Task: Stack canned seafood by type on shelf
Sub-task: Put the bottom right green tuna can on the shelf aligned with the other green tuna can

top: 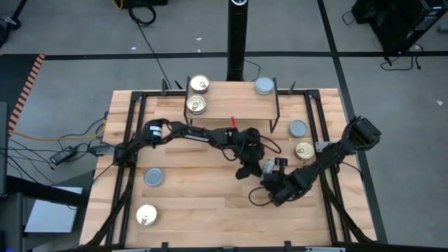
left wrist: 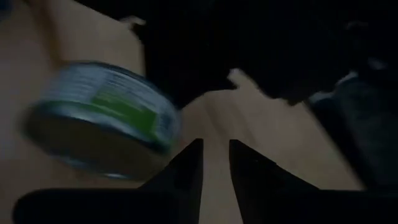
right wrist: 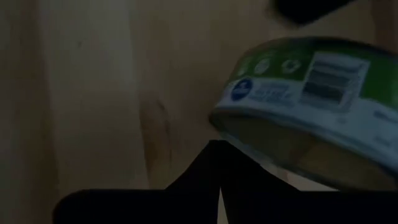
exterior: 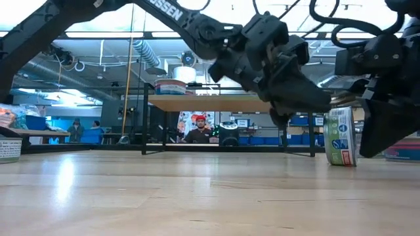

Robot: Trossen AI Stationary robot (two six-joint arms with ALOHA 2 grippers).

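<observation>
One tin of canned seafood (top: 268,166) with a green and white label stands on its rim on the table (exterior: 340,136), between my two grippers. My left gripper (left wrist: 214,165) is at its left, narrowly open with nothing between the fingers. My right gripper (right wrist: 221,180) is at its right, shut, its tips by the tin's lower face. On the shelf (top: 231,105) lie two gold-lidded tins (top: 198,94) at the left and a blue-grey one (top: 264,85) at the right. My left gripper has the tin's labelled wall (left wrist: 155,124) just beside the outer side of one finger; whether they touch I cannot tell. My right gripper points its shut fingers slanting down at the tin's flat face (right wrist: 280,146); the fingers hide the spot, so touch cannot be told.
Loose tins lie flat on the table: a blue-grey one (top: 298,128) and a gold one (top: 304,149) at the right, a blue-grey one (top: 154,177) and a gold one (top: 146,215) at the near left. Black rails run along both table sides.
</observation>
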